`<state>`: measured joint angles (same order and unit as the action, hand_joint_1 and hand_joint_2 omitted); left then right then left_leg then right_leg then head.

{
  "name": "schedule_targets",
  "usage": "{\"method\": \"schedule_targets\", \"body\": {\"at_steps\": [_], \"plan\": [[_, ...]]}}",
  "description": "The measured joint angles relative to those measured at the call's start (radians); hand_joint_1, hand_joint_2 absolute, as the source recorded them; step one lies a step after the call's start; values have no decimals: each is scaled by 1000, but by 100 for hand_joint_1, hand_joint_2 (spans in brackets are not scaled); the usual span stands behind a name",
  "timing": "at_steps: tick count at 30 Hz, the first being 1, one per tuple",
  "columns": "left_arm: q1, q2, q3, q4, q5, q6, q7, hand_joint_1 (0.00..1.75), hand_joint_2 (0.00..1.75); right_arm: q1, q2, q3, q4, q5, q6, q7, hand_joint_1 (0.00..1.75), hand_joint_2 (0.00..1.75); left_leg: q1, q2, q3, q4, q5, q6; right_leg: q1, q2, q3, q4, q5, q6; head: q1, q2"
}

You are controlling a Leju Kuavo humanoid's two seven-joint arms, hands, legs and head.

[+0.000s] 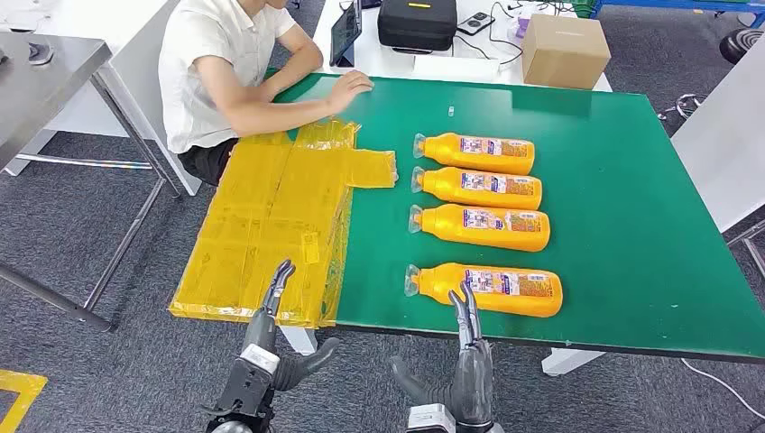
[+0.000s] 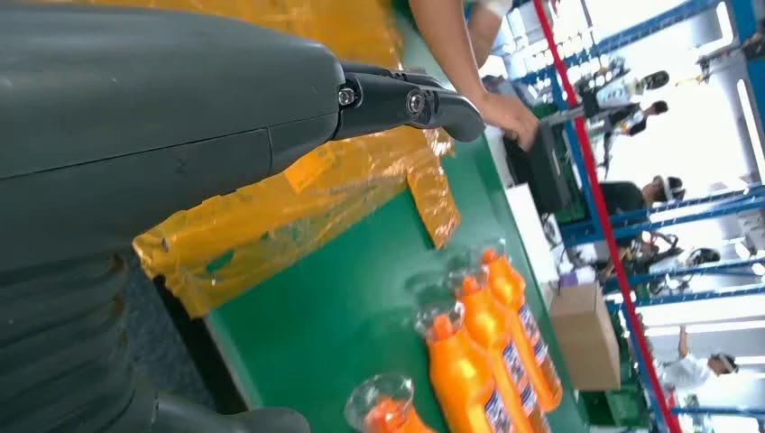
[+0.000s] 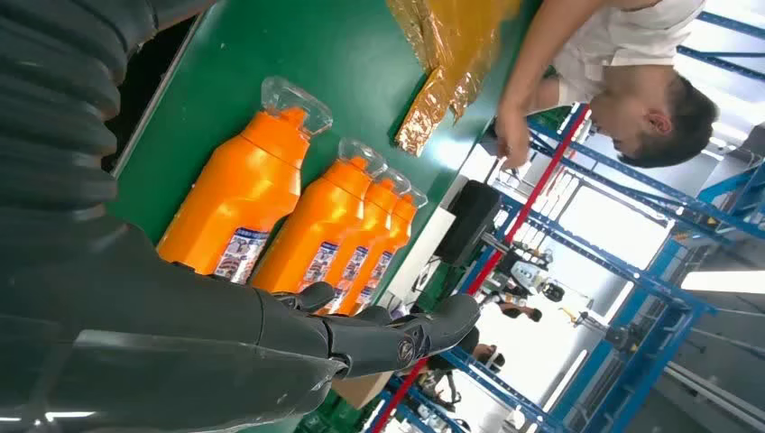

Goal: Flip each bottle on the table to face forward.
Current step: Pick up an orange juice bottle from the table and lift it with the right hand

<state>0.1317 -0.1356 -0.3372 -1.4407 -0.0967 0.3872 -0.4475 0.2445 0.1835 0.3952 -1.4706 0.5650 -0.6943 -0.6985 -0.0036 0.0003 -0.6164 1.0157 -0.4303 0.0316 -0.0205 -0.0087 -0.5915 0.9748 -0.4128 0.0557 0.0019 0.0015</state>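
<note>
You see the left hand (image 1: 271,329) and right hand (image 1: 469,347) both empty, fingers spread, at the table's near edge. R fingertips sit well above the nearest bottle's height. Three more bottles (image 1: 480,189) lie beyond on the green table (image 1: 631,225), labels up, caps toward yellow film (image 1: 271,216); a person's hand (image 1: 347,87) rests at the far edge.

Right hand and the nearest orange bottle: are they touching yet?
No. In the head view the right hand has its fingertips overlapping the nearest bottle; the right wrist view shows the fingers in front of it, but the hand is well above the bottle's height.
</note>
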Motion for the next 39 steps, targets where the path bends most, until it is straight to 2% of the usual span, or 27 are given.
{"method": "schedule_targets", "body": {"at_steps": [9, 19, 22, 28, 35, 37, 39], "plan": [[2, -9, 49, -46, -49, 48, -26, 0, 175, 0, 5, 1, 2, -14, 0, 0, 0, 175, 0, 0, 0, 0, 0, 0, 0, 0, 0, 0, 0, 0, 0, 0], [-2, -19, 70, -60, -69, 27, -12, 0, 175, 0, 11, -8, 2, -15, 0, 0, 0, 175, 0, 0, 0, 0, 0, 0, 0, 0, 0, 0, 0, 0, 0, 0], [-19, -26, 71, -56, -68, 2, -5, 0, 175, 0, 16, -24, -2, 29, 0, 0, 0, 175, 0, 0, 0, 0, 0, 0, 0, 0, -1, 0, 0, 0, 0, 0], [-109, -49, 30, 20, -33, -37, 16, 0, 175, -5, 19, -177, -28, 263, -1, 0, 0, 175, -1, -1, 1, 0, 0, 0, -1, 0, 1, 0, 1, 1, 0, 0], [-142, -58, -3, 88, -21, -44, 13, 0, 175, -19, 5, -326, -32, 350, -1, 3, 0, 175, -1, 0, 0, 0, 0, 0, 0, 0, 1, 0, 1, 1, 0, 0], [-146, -58, -11, 99, -18, -53, 14, 0, 175, -24, 1, -367, -31, 441, -1, 25, 0, 175, -1, 0, 0, 0, 0, 0, 0, 0, 0, 0, 1, 1, 0, 0], [-150, -58, -22, 108, -14, -64, 15, 0, 175, -36, -20, -404, -28, 518, -1, 84, 0, 175, -1, 0, 0, 0, 0, 0, 0, 0, 0, 0, 1, 1, 0, 0]]}}
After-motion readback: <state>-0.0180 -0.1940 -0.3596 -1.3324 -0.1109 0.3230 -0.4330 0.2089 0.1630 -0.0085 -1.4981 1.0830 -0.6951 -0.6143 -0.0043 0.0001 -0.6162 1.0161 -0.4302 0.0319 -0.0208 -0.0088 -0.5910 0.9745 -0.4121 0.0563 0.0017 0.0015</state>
